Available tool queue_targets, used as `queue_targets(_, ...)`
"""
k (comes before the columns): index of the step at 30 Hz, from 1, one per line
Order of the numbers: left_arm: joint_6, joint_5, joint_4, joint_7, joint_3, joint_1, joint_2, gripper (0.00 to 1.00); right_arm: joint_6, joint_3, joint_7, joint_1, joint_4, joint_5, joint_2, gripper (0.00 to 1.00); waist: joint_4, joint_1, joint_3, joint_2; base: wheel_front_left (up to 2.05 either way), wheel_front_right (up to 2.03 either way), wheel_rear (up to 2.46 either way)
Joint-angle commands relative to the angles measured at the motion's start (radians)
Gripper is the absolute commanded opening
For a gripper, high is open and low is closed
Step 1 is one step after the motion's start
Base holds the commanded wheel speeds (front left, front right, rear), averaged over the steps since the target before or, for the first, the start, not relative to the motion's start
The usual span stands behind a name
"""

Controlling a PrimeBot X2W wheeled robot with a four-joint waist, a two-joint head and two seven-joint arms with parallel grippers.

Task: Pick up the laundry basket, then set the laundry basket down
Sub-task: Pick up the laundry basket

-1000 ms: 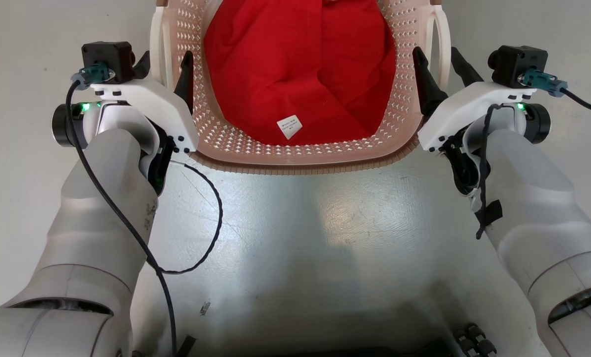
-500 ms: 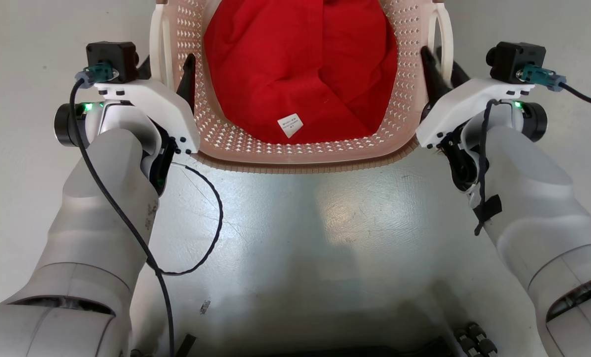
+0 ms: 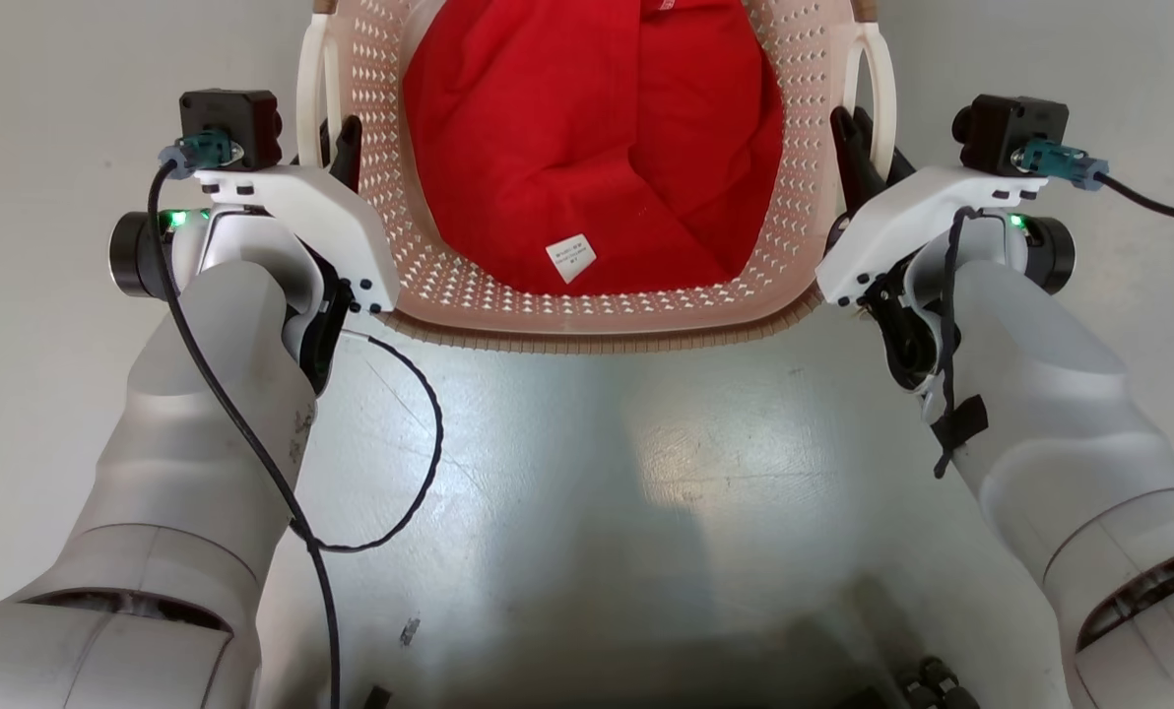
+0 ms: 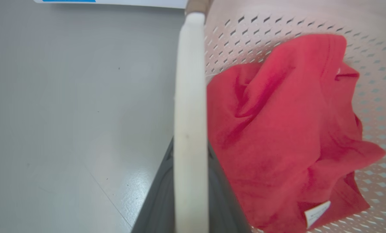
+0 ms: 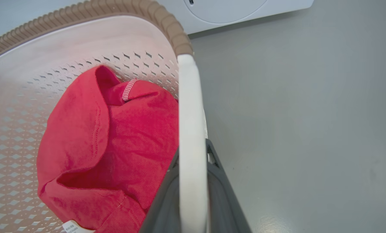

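Note:
The laundry basket (image 3: 587, 333) is cream-white and perforated with a brown woven-look rim. It lies straight ahead on the floor with a red garment (image 3: 597, 128) inside. My left gripper (image 3: 336, 138) is shut on the basket's white left handle (image 3: 309, 89). In the left wrist view that handle (image 4: 191, 106) runs up between the two dark fingers (image 4: 159, 200). My right gripper (image 3: 865, 133) is shut on the white right handle (image 3: 882, 89). In the right wrist view this handle (image 5: 189, 123) is likewise pinched between the fingers (image 5: 225, 200). The basket's far end is cut off by the top edge of the head view.
Glossy grey floor (image 3: 587, 492) lies all around the basket. A white washing machine (image 5: 232, 9) stands just beyond the basket's far rim (image 5: 83, 13). A black cable (image 3: 420, 463) loops off my left forearm.
Both grippers have closed onto the side handles, the right first, then the left. Both hands have edged slightly inward.

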Motion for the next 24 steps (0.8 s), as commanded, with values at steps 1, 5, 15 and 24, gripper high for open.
queue_targets(1,-0.006,-0.001,-0.008,-0.004,0.004,0.034,0.033,0.00,0.005,0.015,-0.008,0.055,-0.006,0.014,0.012,0.00,-0.003,-0.0001,-0.017,0.0000,0.00,0.00,0.00)
queue_targets(5,-0.006,-0.013,-0.005,0.036,-0.019,0.053,0.022,0.00,0.005,0.051,-0.007,0.078,-0.013,0.032,0.012,0.00,-0.008,-0.0001,-0.061,0.0000,0.00,0.00,0.00)
queue_targets(15,-0.006,-0.045,-0.003,0.084,-0.051,0.126,0.009,0.00,0.005,0.139,0.062,0.154,-0.025,0.083,0.012,0.00,-0.032,-0.0001,-0.212,0.0000,0.00,0.00,0.00)
queue_targets(24,0.002,-0.084,-0.001,0.166,-0.042,0.229,0.005,0.00,0.005,0.198,0.141,0.216,-0.029,0.133,0.012,0.00,-0.042,-0.0001,-0.358,0.0000,0.00,0.00,0.00)
